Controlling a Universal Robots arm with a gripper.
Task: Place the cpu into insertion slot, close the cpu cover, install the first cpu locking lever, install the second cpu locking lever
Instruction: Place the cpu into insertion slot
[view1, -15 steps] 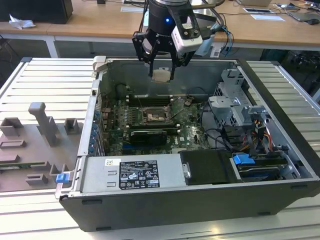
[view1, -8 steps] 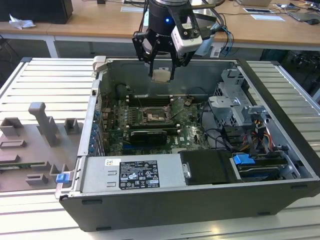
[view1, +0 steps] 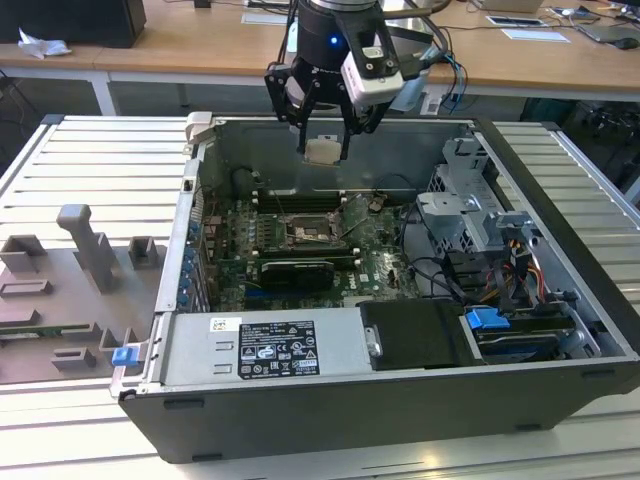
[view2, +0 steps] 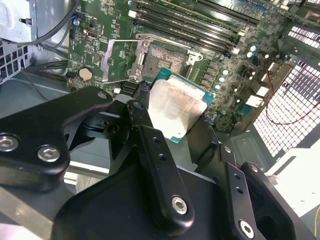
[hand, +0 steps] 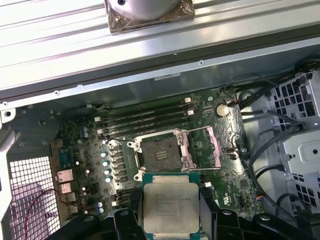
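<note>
My gripper (view1: 323, 150) hangs above the open computer case (view1: 400, 400), shut on the cpu (view1: 322, 151), a pale silvery square chip held by its edges. In both wrist views the cpu (view2: 175, 107) (hand: 171, 202) sits between the black fingers (view2: 141, 97), clear of the board. The insertion slot (hand: 162, 154) (view2: 167, 57) (view1: 305, 235) is a dark square recess on the green motherboard (hand: 80, 145), below the chip and offset from it. The cpu cover (hand: 206, 147) (view2: 117, 60) is swung open to one side of the slot, leaving the recess bare.
Long black memory slots (hand: 145, 120) run beside the socket. A black graphics card (view1: 295, 272) lies in front of it in the exterior view. A power supply (view1: 265, 345), a drive cage (view1: 470, 215) and cables (view1: 440, 270) crowd the case. A grey fixture (view1: 70, 290) sits on the exterior view's left.
</note>
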